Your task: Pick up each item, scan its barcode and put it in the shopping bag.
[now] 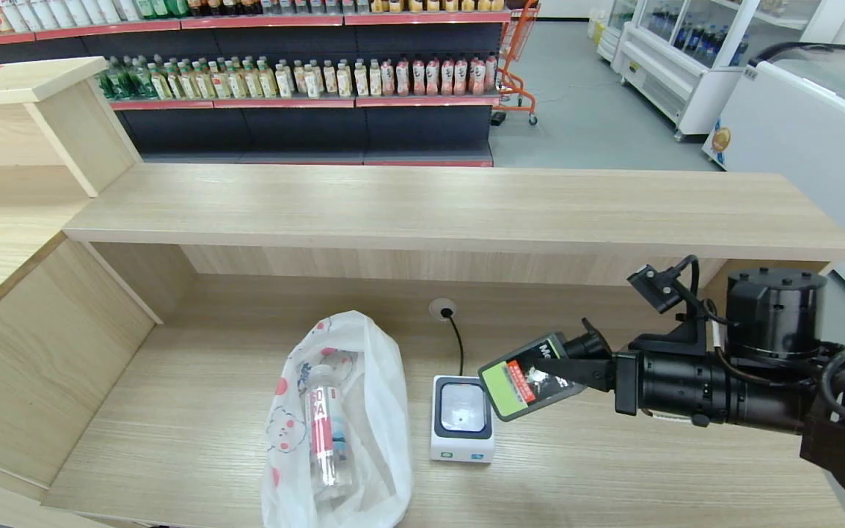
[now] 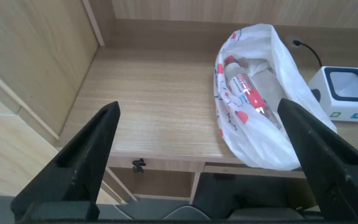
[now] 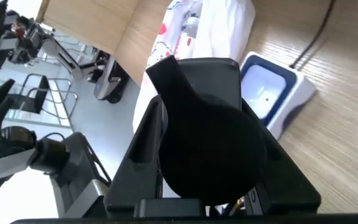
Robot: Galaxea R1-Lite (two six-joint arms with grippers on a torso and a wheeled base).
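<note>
Dark-cased and flat, a small pack (image 1: 510,389) is clamped in the right gripper (image 1: 551,370), its fingers closed on the body near one end, where a black pump top shows. The pack is held tilted in the air, and a green patch and a red-and-white label are turned upward. No barcode can be made out on the visible face. In the right wrist view the pack (image 3: 204,124) is seen only as a dark shape, and the fingers show on both sides of it.

A white barcode scanner (image 1: 462,418) with a dark-framed window stands on the wooden counter (image 1: 613,469) just beyond and below the right gripper's tips. Its black cable (image 1: 458,341) is led to a hole in the counter top. Past the scanner, farther from that gripper, a translucent white shopping bag (image 1: 386,381) with red and blue prints lies on the counter. Its lower end is cut off by the head view's edge. A clear bottle (image 1: 327,433) with a red label is seen clearly in the bag's open mouth.

The left gripper (image 2: 199,112) is spread wide with nothing held, and the bag (image 2: 278,143) lies ahead of it.
</note>
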